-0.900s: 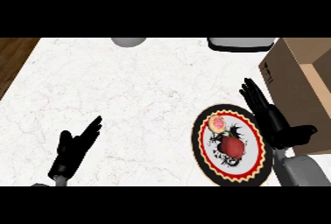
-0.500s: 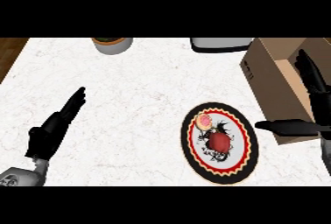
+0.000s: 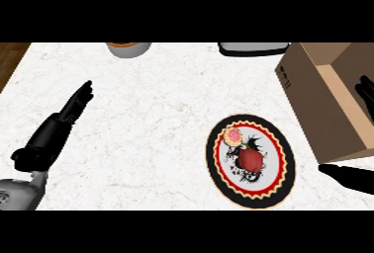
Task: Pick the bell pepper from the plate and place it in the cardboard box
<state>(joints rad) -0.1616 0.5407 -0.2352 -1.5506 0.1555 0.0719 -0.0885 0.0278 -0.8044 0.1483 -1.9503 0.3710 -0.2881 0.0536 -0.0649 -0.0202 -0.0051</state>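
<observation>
My right hand (image 3: pixel 356 178) sits at the right edge with thumb and fingers spread wide, holding nothing, just right of the plate (image 3: pixel 217 170). The pepper (image 3: pixel 251 160) lies on the plate, long axis roughly up-down in view; I cannot tell which way its stem points. The box (image 3: pixel 315 91) stands beyond, and my left hand (image 3: pixel 57 129) rests open at left.

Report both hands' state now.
Left hand: open, fingers straight, holding nothing.
Right hand: open, holding nothing; bell pepper sits on the plate.
</observation>
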